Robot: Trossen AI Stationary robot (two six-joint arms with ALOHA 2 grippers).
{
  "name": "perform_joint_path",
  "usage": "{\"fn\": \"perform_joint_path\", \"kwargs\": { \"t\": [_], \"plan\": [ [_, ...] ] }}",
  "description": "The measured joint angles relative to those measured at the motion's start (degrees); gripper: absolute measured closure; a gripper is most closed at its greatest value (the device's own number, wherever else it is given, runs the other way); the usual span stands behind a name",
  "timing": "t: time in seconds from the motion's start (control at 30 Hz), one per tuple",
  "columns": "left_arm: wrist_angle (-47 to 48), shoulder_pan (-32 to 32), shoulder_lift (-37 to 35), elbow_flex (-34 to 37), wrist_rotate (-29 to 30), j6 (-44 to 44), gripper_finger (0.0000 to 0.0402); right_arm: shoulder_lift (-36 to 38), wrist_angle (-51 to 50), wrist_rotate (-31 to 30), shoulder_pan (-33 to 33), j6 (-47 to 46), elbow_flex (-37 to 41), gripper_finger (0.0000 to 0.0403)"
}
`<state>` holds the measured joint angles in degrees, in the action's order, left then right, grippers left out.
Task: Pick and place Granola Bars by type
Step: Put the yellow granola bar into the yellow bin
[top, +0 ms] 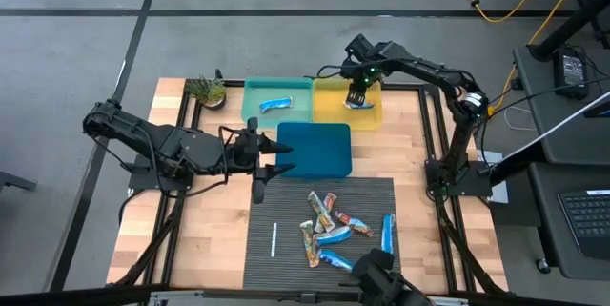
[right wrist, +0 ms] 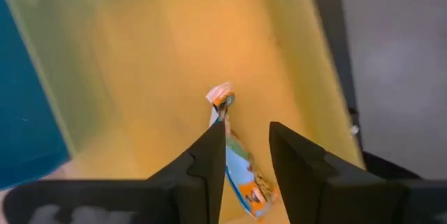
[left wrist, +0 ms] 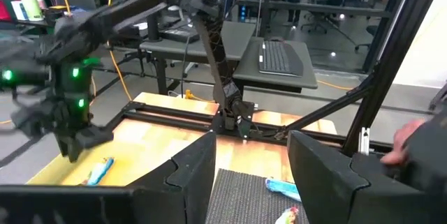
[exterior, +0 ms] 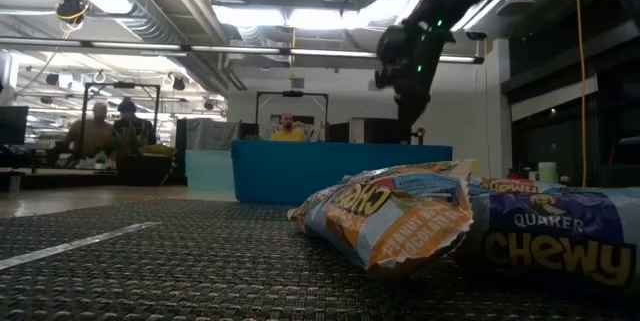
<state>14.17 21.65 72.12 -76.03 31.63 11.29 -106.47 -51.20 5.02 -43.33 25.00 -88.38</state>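
Wooden slats make up the counter (top: 205, 239), and at its left middle in the high view the left gripper (top: 272, 158) hovers with its jaws released and nothing between them, its tips just beside the dark blue plastic bin (top: 315, 149) at the centre. A small potted plant with spiky green leaves (top: 207, 91) stands at the upper left corner of the counter, and next to it the pale green plastic tray (top: 276, 103) holds one blue-wrapped granola bar (top: 275, 105). Below the centre, on the dark ribbed mat (top: 286, 220), a thin white stick (top: 274, 239) lies apart from the loose heap of shiny wrapped granola bars (top: 329, 230), some blue, some multicoloured; one more blue bar (top: 388, 232) lies alone toward the right. At upper centre-right the right gripper (top: 359, 93) hangs over the yellow plastic tray (top: 372, 115), its jaws spread with a multicoloured granola bar (right wrist: 234, 161) showing in the gap, lying on the tray's yellow floor.
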Motion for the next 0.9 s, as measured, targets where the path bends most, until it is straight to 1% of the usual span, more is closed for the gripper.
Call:
{"fn": "perform_joint_path", "kwargs": {
  "t": [0.17,0.4,0.53,0.73,0.9],
  "plan": [
    [0.0,0.0,0.0,0.0,-1.22,0.02,0.0233,6.18,-0.07,0.0,1.23,-0.66,0.0,0.0288],
    [0.35,0.0,0.0,0.0,-1.28,0.0,0.0232,14.39,-0.14,0.0,4.43,-2.23,0.0,0.0288],
    [1.14,0.0,0.0,0.0,-1.3,0.0,0.0232,18.61,-0.48,0.02,7.41,-2.49,0.0,0.0288],
    [1.14,0.0,0.0,0.0,-1.61,0.0,0.0232,23.87,-0.99,0.07,12.83,-5.97,0.04,0.0288],
    [2.37,0.0,0.0,0.0,-3.36,0.09,0.0231,28.8,0.63,0.08,17.81,-10.78,3.65,0.0288]
  ]
}}
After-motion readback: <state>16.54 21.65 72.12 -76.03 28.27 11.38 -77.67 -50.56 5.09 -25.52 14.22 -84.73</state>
